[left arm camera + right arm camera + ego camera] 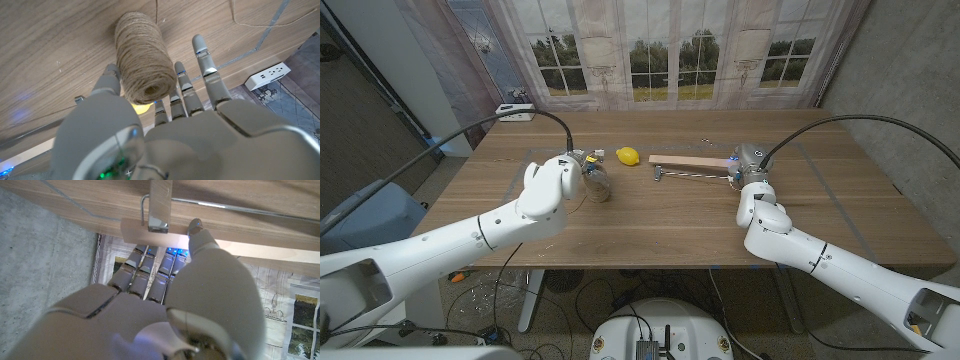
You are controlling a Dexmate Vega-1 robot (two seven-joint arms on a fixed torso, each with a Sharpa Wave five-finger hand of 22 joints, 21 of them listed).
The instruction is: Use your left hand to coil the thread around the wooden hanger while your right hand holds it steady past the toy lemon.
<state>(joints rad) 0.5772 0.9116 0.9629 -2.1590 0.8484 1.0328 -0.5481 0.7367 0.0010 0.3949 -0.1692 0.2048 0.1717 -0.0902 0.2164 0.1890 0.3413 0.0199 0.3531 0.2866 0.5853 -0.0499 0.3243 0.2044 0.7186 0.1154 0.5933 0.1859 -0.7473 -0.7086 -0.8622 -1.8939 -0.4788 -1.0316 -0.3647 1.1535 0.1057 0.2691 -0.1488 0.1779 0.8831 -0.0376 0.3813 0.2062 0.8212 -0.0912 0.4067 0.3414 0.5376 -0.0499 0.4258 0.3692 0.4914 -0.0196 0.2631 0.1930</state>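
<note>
A spool of tan thread (599, 182) stands left of the table's middle. My left hand (552, 187) is open around it, with the thumb (108, 80) on one side of the spool (144, 55) and the fingers (186, 89) on the other. A loose strand (260, 22) lies on the wood beyond it. The yellow toy lemon (628, 156) sits just past the spool. To its right lies the wooden hanger (692, 162) with its metal bar (688, 175). My right hand (754, 187) grips the hanger's right end: the thumb (196, 228) presses the wooden bar (250, 245), and the fingers curl behind it.
A white power strip (516, 112) lies at the far left corner of the table (660, 225). A curtain printed with windows hangs behind the table. Thin tape lines (270, 30) cross the wood. A concrete wall stands at the right.
</note>
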